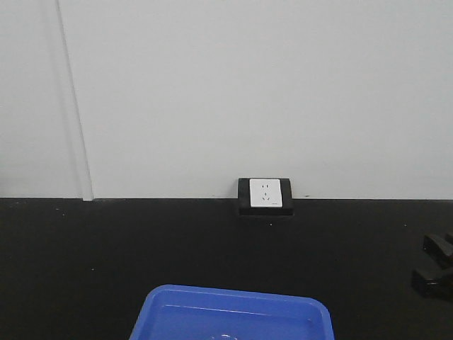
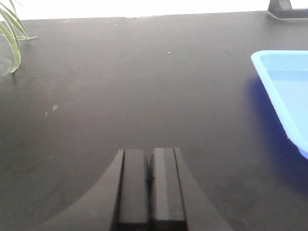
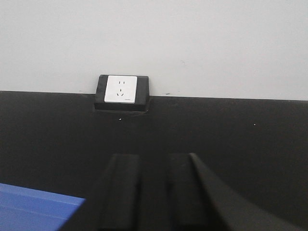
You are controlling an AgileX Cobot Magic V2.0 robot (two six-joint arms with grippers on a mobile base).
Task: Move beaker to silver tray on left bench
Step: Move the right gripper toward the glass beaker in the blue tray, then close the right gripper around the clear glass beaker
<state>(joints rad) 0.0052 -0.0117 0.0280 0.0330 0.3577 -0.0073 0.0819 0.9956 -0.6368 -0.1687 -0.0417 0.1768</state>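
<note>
The silver tray is out of view in every frame, and only a bit of the beaker's clear rim shows, at the bottom edge of the front view. Low over the bare black bench [image 2: 144, 86], my left gripper [image 2: 149, 151] is shut, its two pads pressed together with nothing between them. My right gripper [image 3: 154, 156] hovers over the same dark bench facing the wall, its fingers a little apart and empty. The front view catches it at the right edge as two separate black fingertips [image 1: 433, 244].
A blue plastic tray [image 1: 233, 292] sits at the near edge of the bench, right of the left gripper [image 2: 269, 60] and left of the right gripper [image 3: 33, 202]. A white wall socket [image 1: 265, 194] [image 3: 120, 89] stands at the back. Green leaves [image 2: 12, 33] hang at far left.
</note>
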